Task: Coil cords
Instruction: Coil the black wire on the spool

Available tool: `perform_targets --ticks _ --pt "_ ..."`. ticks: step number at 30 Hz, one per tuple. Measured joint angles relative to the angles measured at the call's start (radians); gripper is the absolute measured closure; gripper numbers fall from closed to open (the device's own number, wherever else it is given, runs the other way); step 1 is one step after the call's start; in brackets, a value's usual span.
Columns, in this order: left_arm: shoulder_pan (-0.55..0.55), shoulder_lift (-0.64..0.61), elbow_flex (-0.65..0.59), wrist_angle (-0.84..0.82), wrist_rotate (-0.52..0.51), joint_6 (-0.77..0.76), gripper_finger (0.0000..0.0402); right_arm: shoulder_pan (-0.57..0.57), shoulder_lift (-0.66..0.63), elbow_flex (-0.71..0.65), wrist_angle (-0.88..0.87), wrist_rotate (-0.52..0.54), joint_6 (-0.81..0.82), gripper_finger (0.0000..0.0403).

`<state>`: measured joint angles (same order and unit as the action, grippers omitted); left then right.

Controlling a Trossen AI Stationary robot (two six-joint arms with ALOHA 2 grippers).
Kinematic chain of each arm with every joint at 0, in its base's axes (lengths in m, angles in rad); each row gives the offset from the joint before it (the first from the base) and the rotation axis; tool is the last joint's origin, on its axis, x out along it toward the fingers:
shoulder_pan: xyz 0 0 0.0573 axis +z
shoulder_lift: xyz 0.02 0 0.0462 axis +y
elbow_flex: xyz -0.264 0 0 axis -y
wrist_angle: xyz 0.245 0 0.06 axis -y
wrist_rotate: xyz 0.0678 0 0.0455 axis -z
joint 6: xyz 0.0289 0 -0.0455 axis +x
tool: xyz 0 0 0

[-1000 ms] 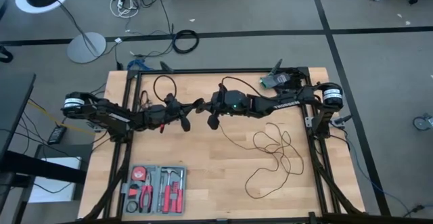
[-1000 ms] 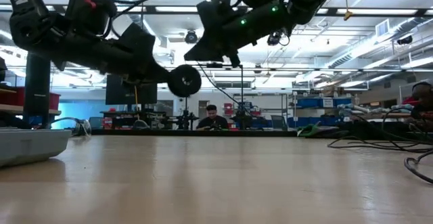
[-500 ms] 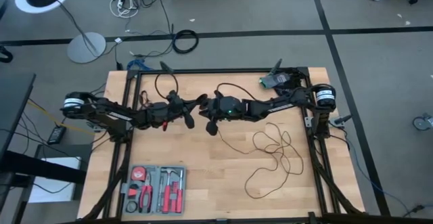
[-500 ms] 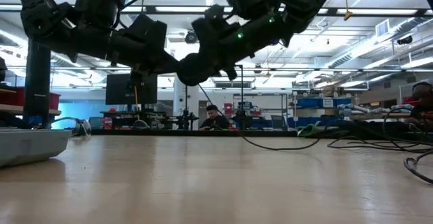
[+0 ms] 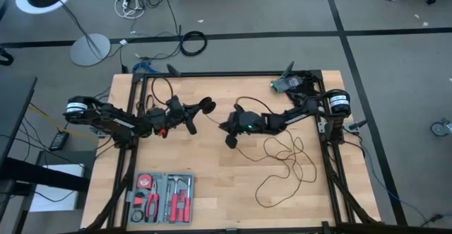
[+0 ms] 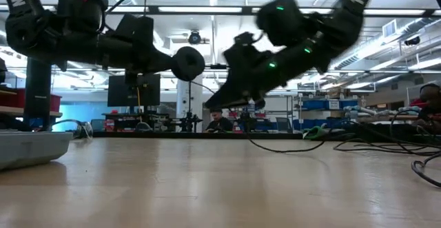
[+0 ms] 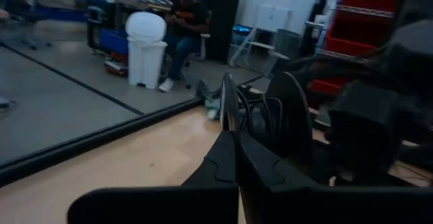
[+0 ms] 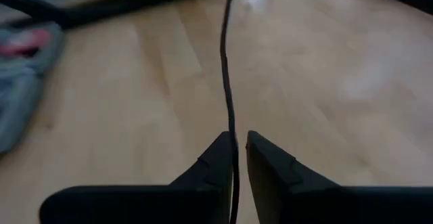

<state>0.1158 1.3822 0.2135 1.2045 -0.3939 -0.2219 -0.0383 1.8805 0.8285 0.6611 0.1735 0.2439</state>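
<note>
The cord is a thin black wire ending in a round black puck [image 5: 207,105]. Its loose loops [image 5: 286,156] lie on the table's right half. My left gripper [image 5: 195,114] is left of centre, shut at the puck end; the puck [image 6: 187,63] hangs well above the table. A loop of wire [image 5: 161,87] arcs behind that gripper. My right gripper [image 5: 230,136] hovers at the table's middle, tipped down, its fingers a little apart. The cord [image 8: 228,82] runs between them and on across the wood. My left gripper holds the cord at its puck end, level, coming from the table's left. The puck [image 7: 291,119] stands just past the shut fingertips, clear of the table; whether the fingers are on the puck or on the wire beside it, I cannot tell. My right gripper has the cord [image 8: 233,158] lying lengthwise in the narrow gap, against the inner side of one finger [image 8: 215,158]. Wood shows between the cord and the other finger, so it is not pinched. The fingers slant down from the table's right.
A grey tray of red-handled tools [image 5: 162,195] sits near the front left. A green device [image 5: 286,84] lies at the far right corner. Black frame rails [image 5: 226,73] edge the table. A person [image 6: 219,121] sits far behind it.
My right gripper has sunk toward the table and drawn away from the left gripper, toward the table's right and near edges, with the cord trailing from it. My left gripper has tipped up a little, and the puck stands higher.
</note>
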Motion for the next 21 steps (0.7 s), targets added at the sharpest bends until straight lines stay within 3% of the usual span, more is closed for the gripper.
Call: perform_targets --ticks 3,9,15,21 --pt "-0.001 0.025 0.033 -0.022 0.017 -0.006 0.0401 0.000 0.000 -0.115 0.225 -0.030 0.036 0.0359" --pt "0.011 0.159 0.137 -0.002 0.056 0.008 0.0401 -0.011 -0.007 -0.278 0.476 -0.039 0.107 0.0358" --pt "0.035 0.345 0.217 0.193 0.154 0.008 0.0401 -0.015 -0.029 -0.386 0.502 -0.038 0.210 0.0359" --pt "0.057 0.388 0.221 0.235 0.237 -0.018 0.0401 0.029 -0.090 -0.494 0.598 -0.012 0.286 0.0359"
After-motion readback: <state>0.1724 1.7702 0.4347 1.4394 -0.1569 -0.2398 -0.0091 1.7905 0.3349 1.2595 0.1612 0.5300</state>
